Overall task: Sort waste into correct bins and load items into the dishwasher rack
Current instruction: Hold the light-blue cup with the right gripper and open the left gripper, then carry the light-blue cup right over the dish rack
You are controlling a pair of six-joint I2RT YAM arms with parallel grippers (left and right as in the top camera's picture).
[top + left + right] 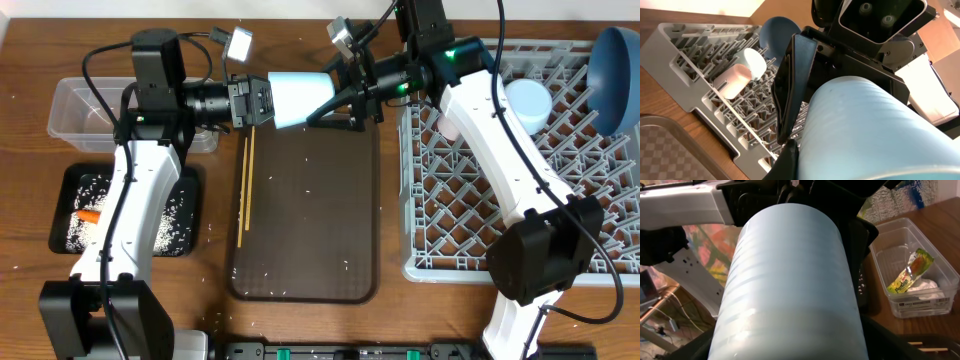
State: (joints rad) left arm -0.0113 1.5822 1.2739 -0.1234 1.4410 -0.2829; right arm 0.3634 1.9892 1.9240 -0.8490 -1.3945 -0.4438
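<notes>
Nearest the lens in both wrist views is the light blue bowl (pixel 790 280), ribbed and lying on its side, filling most of the frame; only the overhead view shows that it hangs in the air above the top edge of the brown serving tray (pixel 310 230), between the two arms. The left gripper (pixel 258 101) grasps it at the wide rim. The right gripper (pixel 335 100) meets its narrow end; the left wrist view shows one of the right fingers (pixel 792 85) lying along the bowl's flank, yet those jaws merely straddle it.

The right wrist view alone lets us look into the clear tub (pixel 920 307) at right of frame; a yellow-green wrapper (pixel 910 272) lies there on a white napkin (pixel 927 287). From overhead the left arm covers much of that tub.

The overhead shows the black tray (pixel 65 195) at lower left, with rice (pixel 175 215) and an orange carrot (pixel 88 215); the chopsticks (pixel 246 180) lie along the serving tray's left edge.

The dishwasher rack (pixel 480 220) fills the right side; it holds a pink cup (pixel 732 82), a light blue cup (pixel 527 100) and the dark blue bowl (pixel 612 65).
</notes>
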